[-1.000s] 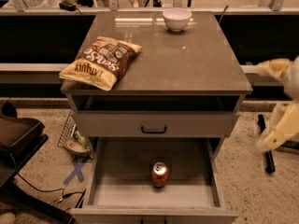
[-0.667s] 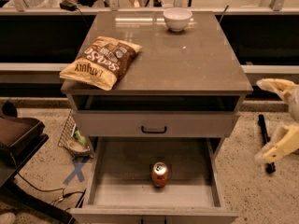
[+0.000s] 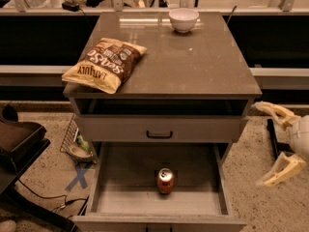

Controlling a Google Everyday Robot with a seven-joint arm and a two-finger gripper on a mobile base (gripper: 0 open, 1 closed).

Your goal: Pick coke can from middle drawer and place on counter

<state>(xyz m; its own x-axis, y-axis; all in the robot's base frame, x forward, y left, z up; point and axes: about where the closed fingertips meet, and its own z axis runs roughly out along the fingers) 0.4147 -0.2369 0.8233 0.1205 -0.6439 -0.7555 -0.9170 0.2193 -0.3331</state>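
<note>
The coke can [image 3: 165,180] stands upright on the floor of the open middle drawer [image 3: 120,197], near its centre. The drawer is pulled out toward the camera below the narrower closed drawer front with a black handle [image 3: 159,135]. The counter [image 3: 193,62] is the glossy grey-brown top of the cabinet. My gripper [image 3: 264,144] is at the right edge of the view, beside the cabinet's right side and level with the drawers. Its two pale fingers [image 3: 280,170] are spread wide apart and hold nothing. It is right of the can and apart from it.
A brown-yellow chip bag [image 3: 106,64] lies on the counter's left front part. A white bowl [image 3: 183,19] stands at the counter's back edge. A wire basket [image 3: 75,139] sits on the floor left of the cabinet, with dark furniture [image 3: 19,144] further left.
My gripper has moved lower and a little to the left at the right edge of the view, with its fingers still spread. The can, bag and bowl have not moved.
</note>
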